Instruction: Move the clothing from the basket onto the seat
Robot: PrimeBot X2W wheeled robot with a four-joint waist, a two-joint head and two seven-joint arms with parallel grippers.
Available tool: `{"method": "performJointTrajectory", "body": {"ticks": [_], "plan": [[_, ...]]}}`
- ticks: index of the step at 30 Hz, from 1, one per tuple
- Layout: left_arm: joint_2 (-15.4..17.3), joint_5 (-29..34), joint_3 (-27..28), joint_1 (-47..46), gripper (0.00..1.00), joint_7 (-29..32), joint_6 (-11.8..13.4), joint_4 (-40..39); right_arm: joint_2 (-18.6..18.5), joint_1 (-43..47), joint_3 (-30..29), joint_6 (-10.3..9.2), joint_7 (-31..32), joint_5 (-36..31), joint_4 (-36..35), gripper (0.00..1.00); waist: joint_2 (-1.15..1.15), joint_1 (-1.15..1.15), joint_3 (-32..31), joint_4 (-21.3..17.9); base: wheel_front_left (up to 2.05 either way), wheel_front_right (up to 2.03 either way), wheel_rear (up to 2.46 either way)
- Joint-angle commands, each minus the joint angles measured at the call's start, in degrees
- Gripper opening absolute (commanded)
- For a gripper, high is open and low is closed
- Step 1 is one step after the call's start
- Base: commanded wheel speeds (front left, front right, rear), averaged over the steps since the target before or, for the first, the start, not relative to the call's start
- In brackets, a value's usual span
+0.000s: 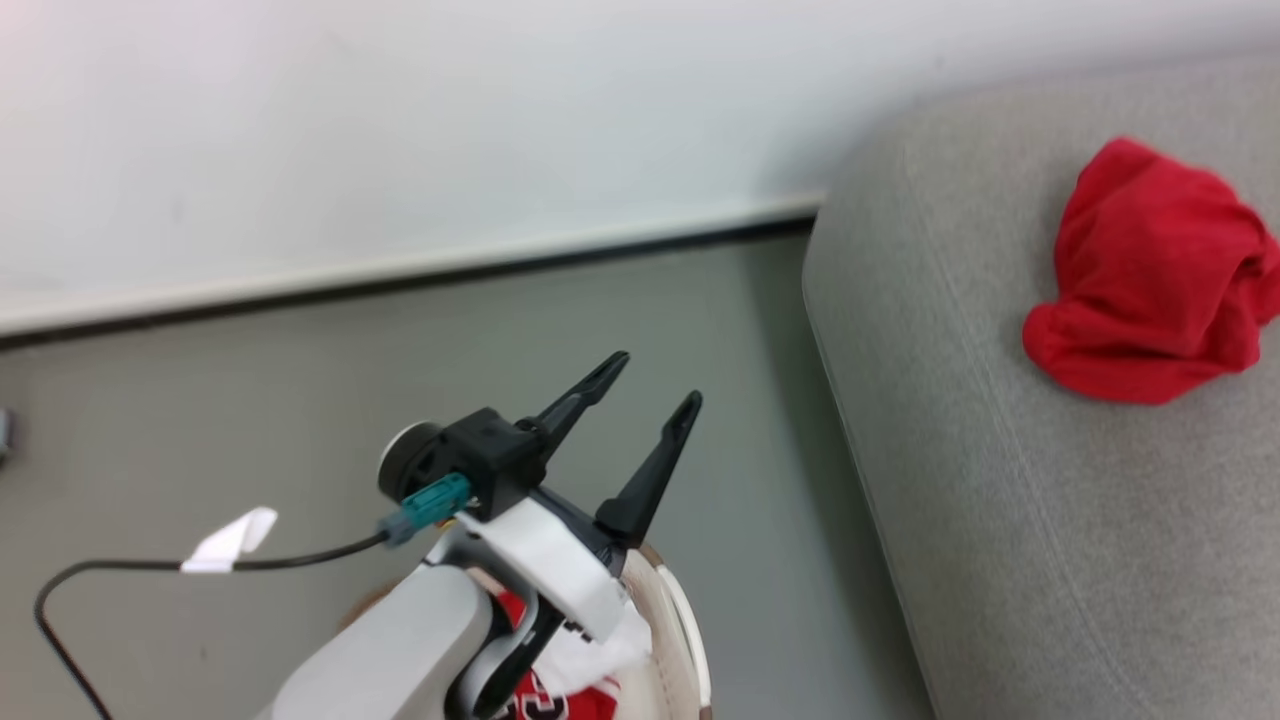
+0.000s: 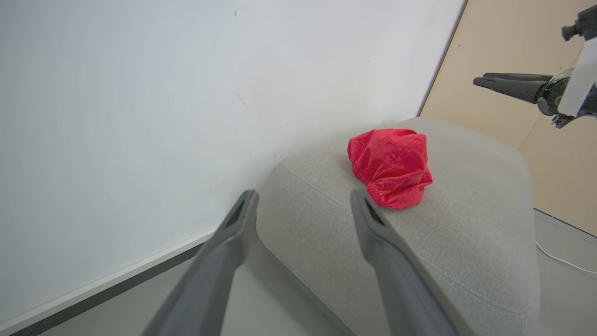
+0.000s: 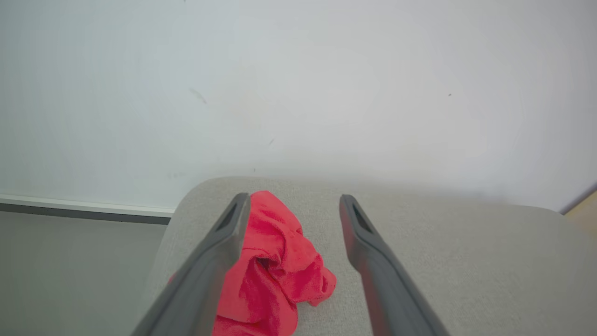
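At the far left of the head view, a thin black cable (image 1: 310, 553) with a white paper tag (image 1: 233, 537) runs above the grey floor (image 1: 250, 420) to the left arm's wrist. The left end effector (image 1: 650, 385) hangs in the air with its two long dark fingers spread wide and nothing between them. That suggests it is free for a pick, not carrying anything.

Just below its wrist, at the bottom edge of that view, is the cream-white rounded plastic basket with a brown rim (image 1: 690, 620), close beside the sofa's edge. That placement keeps the transfer short. Inside it lies the crumpled red and white fabric jersey with printed lettering (image 1: 560, 700), partly hidden by the pale forearm. By my reading, this is the piece left to move.

Further right is the large grey fabric-upholstered sofa with rounded edges (image 1: 1000, 520). The plain bright red soft fabric garment (image 1: 1150, 280) sits on its cushion in a bunched heap, back from the rounded edge, so it looks unlikely to slide off. That half of the job appears done.

The right end effector (image 3: 294, 200) hovers off to the side of this heap with its fingers wide apart, gripping nothing. The left wrist view shows it high above the sofa and well apart from the red garment.
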Motion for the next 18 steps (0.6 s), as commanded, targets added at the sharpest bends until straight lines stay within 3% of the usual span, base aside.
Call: {"method": "performJointTrajectory", "body": {"ticks": [1, 8, 15, 18], "plan": [[0.41, -1.04, 0.67, 1.56, 1.0, -0.77, 0.49, 0.06, -0.14, 0.92, 0.06, -0.14, -1.21, 0.48, -1.24, 1.0, 0.0, 0.02, -4.56, 1.45, 0.0, 0.0, 0.0], [2.9, -2.97, 4.58, 5.88, 1.0, -1.68, 3.03, -0.16, 2.29, 4.95, -1.27, -0.15, -4.73, 4.21, -8.18, 1.0, 0.0, 0.02, -10.39, 3.86, 0.0, 0.0, 0.0], [5.82, -3.43, 9.21, 10.68, 1.0, -2.28, 5.96, -1.04, 5.61, 11.24, -3.82, -0.15, -7.18, 2.1, -12.79, 1.0, 0.0, 0.02, -13.36, 5.46, 0.0, 0.0, 0.0], [6.58, -3.27, 13.48, 14.42, 1.0, -2.35, 8.15, -2.42, 9.45, 17.3, -10.41, -0.15, -7.5, -1.18, -16.52, 1.0, 0.0, 0.02, -14.16, 6.27, 0.0, 0.0, 0.0]]}}
